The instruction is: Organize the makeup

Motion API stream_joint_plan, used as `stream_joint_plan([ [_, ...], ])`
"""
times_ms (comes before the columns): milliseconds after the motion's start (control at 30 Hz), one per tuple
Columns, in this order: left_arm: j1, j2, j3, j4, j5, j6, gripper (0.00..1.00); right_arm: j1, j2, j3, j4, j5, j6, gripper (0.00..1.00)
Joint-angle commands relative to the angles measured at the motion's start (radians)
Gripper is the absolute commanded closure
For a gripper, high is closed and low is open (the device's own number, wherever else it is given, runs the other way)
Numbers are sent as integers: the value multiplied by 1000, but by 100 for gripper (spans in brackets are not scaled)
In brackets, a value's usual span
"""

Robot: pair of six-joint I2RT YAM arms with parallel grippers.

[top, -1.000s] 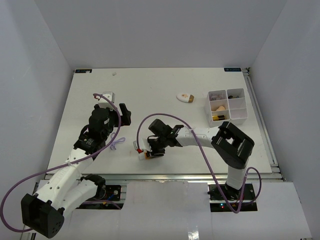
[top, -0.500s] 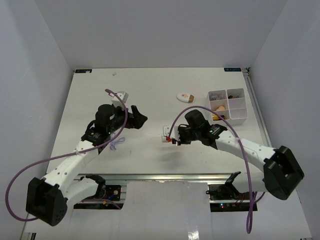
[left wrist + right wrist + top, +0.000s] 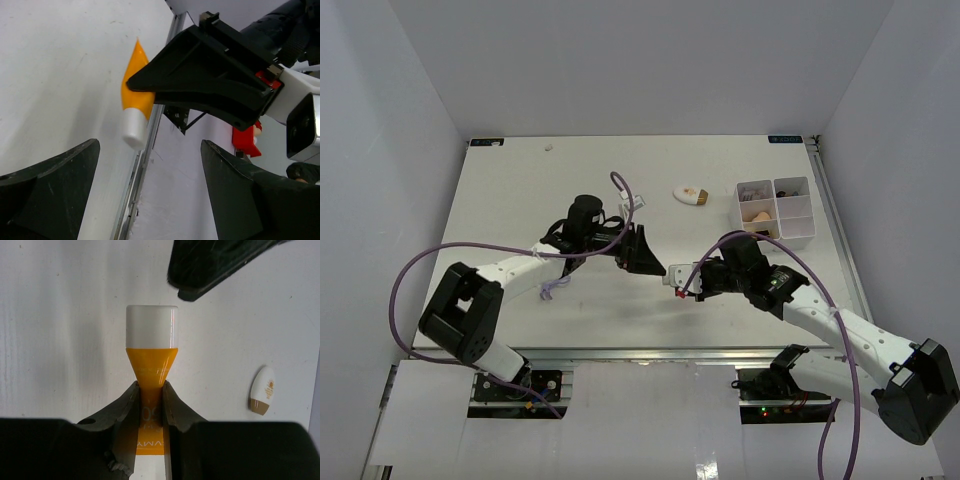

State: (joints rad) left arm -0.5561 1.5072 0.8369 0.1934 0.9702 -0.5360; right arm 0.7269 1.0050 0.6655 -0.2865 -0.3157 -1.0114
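At the left a thin purple loop (image 3: 552, 288) lies loose on the white tabletop (image 3: 520, 190), not yet sorted; further right the left gripper (image 3: 650, 262) reaches in with its jaws spread wide and nothing between them, aimed at the soft orange tube with a white cylindrical cap (image 3: 151, 357). This looks like a hand-over between the arms, though it could be a carry toward the tray. The tube hangs over the near middle of the table, cap toward the left arm, its orange body pinched to a narrow waist by the right gripper (image 3: 150, 389), whose jaws are closed tight on it. Next, the open jaws would need to straddle the cap squarely before the right lets go. Farther right sit a white oval compact (image 3: 691, 194) and the white six-compartment plastic tray (image 3: 734, 220)
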Motion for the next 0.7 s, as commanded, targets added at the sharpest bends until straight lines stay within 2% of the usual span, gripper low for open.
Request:
stream_joint_plan([
  [0, -48, 57, 73, 10, 72, -5, 7, 8, 4, 34, 0, -7, -29, 74],
  [300, -76, 137, 130, -129, 25, 45, 16, 12, -7, 42, 2, 8, -42, 74],
  [400, -78, 169, 149, -134, 56, 39, 30, 14, 2, 37, 17, 7, -44, 74],
  [533, -94, 196, 174, -147, 61, 38, 35, 22, 18, 44, 32, 5, -39, 74],
  [667, -103, 222, 198, -154, 85, 35, 49, 28, 39, 53, 40, 17, -42, 73],
])
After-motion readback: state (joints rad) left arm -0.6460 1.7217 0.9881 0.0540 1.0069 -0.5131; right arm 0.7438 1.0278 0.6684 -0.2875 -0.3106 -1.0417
